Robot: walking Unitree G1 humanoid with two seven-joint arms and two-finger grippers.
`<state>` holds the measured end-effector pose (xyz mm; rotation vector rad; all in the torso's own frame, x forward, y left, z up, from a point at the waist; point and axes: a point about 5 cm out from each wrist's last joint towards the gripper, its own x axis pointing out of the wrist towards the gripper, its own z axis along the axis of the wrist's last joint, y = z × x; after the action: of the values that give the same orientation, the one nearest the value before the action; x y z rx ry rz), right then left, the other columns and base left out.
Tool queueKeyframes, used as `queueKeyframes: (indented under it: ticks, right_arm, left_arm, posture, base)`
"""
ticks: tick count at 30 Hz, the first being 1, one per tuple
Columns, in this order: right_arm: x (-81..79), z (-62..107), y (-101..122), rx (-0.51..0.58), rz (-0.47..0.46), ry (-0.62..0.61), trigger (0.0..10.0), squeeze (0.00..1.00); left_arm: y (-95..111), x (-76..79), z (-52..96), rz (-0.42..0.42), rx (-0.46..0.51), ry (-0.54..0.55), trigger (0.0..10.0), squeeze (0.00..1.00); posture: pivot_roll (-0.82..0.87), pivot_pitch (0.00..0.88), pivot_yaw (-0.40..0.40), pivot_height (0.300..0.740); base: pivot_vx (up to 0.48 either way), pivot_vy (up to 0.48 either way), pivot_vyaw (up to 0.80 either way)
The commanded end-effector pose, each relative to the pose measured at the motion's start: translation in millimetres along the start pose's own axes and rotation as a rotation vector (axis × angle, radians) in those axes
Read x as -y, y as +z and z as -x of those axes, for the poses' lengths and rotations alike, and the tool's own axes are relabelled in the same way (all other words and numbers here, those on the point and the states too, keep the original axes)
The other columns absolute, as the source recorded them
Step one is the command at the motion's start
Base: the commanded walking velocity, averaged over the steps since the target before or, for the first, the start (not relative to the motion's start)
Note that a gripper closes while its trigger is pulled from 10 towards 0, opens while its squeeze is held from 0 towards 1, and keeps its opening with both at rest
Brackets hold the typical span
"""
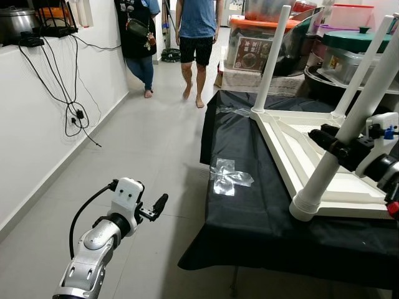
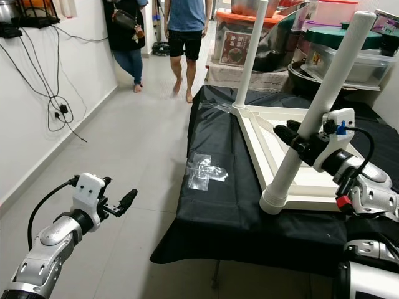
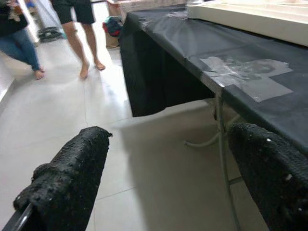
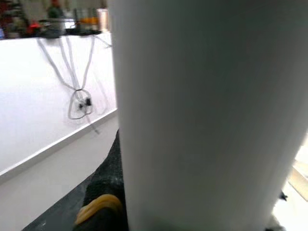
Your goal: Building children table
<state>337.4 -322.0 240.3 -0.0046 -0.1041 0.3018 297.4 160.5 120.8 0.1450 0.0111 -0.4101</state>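
Because the upturned children's table [image 2: 293, 156] lies on the black-draped counter [image 2: 212, 224] at the right, its near leg [image 2: 315, 112] is gripped mid-length by the right claw [image 2: 299, 144], closed around it. Hollow white plastic is judged: light, stiff, smooth and slippery, so the leg is best held low, near its socket. The left claw [image 1: 159, 205] is held open over the floor, near left.

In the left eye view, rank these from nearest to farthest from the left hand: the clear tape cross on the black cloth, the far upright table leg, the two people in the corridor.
From the left hand, high over the floor:
1. Clear tape cross, on the black cloth to its right.
2. Far upright table leg, at the upturned white table's back corner.
3. Two people, down the corridor ahead.
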Motion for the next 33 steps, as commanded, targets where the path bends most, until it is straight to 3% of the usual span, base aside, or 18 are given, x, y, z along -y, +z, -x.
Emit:
queueKeyframes:
  ticks: [1, 3, 6, 7, 8, 9, 10, 11, 16, 17, 18, 22, 23, 28, 29, 31, 32, 33]
  right_arm:
    - [-0.1, -5.3, 4, 0.054, 0.003, -0.155, 0.0, 0.0]
    - [-12.1, -10.1, -16, 0.007, -0.055, -0.51, 0.0, 0.0]
    - [-21.0, -9.9, -24, -0.011, -0.056, -0.613, 0.0, 0.0]
    - [-29.8, -9.3, -31, -0.028, -0.06, -0.687, 0.0, 0.0]
    - [-52.0, -12.9, -40, -0.027, -0.072, -0.738, 0.0, 0.0]
    - [-75.5, -18.6, -45, -0.027, -0.079, -0.765, 0.0, 0.0]
    - [-75.5, -18.6, -45, -0.027, -0.079, -0.765, 0.0, 0.0]
    - [-92.8, -23.4, -48, -0.026, -0.094, -0.779, 0.0, 0.0]
    - [-110.0, -38.7, -45, -0.043, -0.091, -0.749, 0.0, 0.0]
    - [-111.6, -44.5, -42, -0.054, -0.09, -0.741, 1.1, 0.0]
    - [-110.2, -49.1, -39, -0.071, -0.092, -0.733, 10.0, 0.0]
    - [-105.6, -49.0, -30, -0.073, -0.078, -0.748, 10.0, 0.0]
    - [-103.1, -46.4, -28, -0.056, -0.088, -0.757, 10.0, 1.0]
    - [-96.8, -40.3, -21, -0.03, -0.077, -0.757, 10.0, 1.0]
    - [-90.0, -40.5, -13, 0.019, -0.08, -0.678, 10.0, 0.03]
    - [-84.8, -40.4, -5, 0.062, -0.088, -0.609, 10.0, 0.0]
    - [-81.8, -39.7, 7, 0.137, -0.097, -0.467, 10.0, 0.0]
    - [-81.8, -39.7, 7, 0.137, -0.097, -0.467, 10.0, 0.0]
  left_arm:
    - [-1, 3.5, 0.0, -0.012, -0.003, -0.015, 10.0, 0.0]
    - [-2, 4.3, 0.5, -0.013, -0.005, -0.015, 10.0, 0.0]
    - [-2, 4.4, 0.8, -0.012, -0.006, -0.015, 10.0, 0.0]
    - [-2, 4.3, 1.0, -0.011, -0.006, -0.014, 10.0, 0.0]
    - [-2, 4.6, 1.1, -0.012, -0.008, -0.012, 10.0, 0.0]
    - [-1, 4.7, 0.8, -0.009, -0.008, -0.009, 10.0, 0.0]
    - [-1, 4.7, 0.8, -0.009, -0.008, -0.009, 10.0, 0.0]
    - [-1, 4.8, 0.4, -0.009, -0.009, -0.007, 10.0, 0.0]
    - [1, 4.3, -0.4, -0.01, -0.006, -0.005, 10.0, 0.0]
    - [1, 3.6, -0.4, -0.011, -0.006, -0.002, 10.0, 0.0]
    - [0, 3.1, 0.0, -0.009, -0.006, 0.003, 10.0, 0.0]
    - [-3, 6.4, 1.2, -0.003, -0.011, 0.011, 10.0, 0.0]
    - [-3, 7.5, 1.7, 0.0, -0.012, 0.011, 10.0, 0.0]
    - [-4, 8.5, 2.9, 0.004, -0.015, 0.011, 10.0, 0.0]
    - [-4, 8.4, 3.2, 0.004, -0.015, 0.01, 10.0, 0.0]
    - [-4, 8.3, 3.4, 0.004, -0.015, 0.009, 10.0, 0.0]
    - [-4, 8.2, 3.5, 0.004, -0.015, 0.008, 10.0, 0.0]
    - [-4, 8.2, 3.5, 0.004, -0.015, 0.008, 10.0, 0.0]
  posture:
    - [0.04, 0.0, -0.072, 0.74]
    - [0.05, 0.0, -0.071, 0.74]
    - [0.05, 0.0, -0.071, 0.74]
    - [0.05, 0.0, -0.072, 0.74]
    - [0.06, 0.0, -0.072, 0.74]
    - [0.06, 0.0, -0.07, 0.74]
    - [0.06, 0.0, -0.07, 0.74]
    - [0.06, 0.0, -0.069, 0.74]
    - [0.07, 0.0, -0.085, 0.74]
    - [0.07, 0.0, -0.089, 0.74]
    - [0.06, 0.0, -0.094, 0.74]
    - [0.06, 0.0, -0.101, 0.74]
    - [0.06, 0.0, -0.104, 0.74]
    - [0.06, 0.0, -0.104, 0.74]
    - [0.05, 0.0, -0.102, 0.74]
    - [0.05, 0.0, -0.102, 0.74]
    - [0.05, 0.0, -0.102, 0.74]
    - [0.05, 0.0, -0.102, 0.74]
  base:
    - [0.0, 0.0, 0.0]
    - [0.0, 0.0, 0.0]
    - [0.0, 0.0, 0.0]
    - [0.0, 0.0, 0.0]
    - [0.0, 0.0, 0.0]
    - [0.0, 0.0, 0.0]
    - [0.0, 0.0, 0.0]
    - [0.0, 0.0, 0.0]
    - [0.0, 0.0, 0.0]
    - [0.0, 0.0, 0.0]
    - [0.0, 0.0, 0.0]
    - [0.0, 0.0, 0.0]
    - [0.0, 0.0, 0.0]
    - [0.0, 0.0, 0.0]
    - [0.0, 0.0, 0.0]
    - [0.0, 0.0, 0.0]
    - [0.0, 0.0, 0.0]
    - [0.0, 0.0, 0.0]
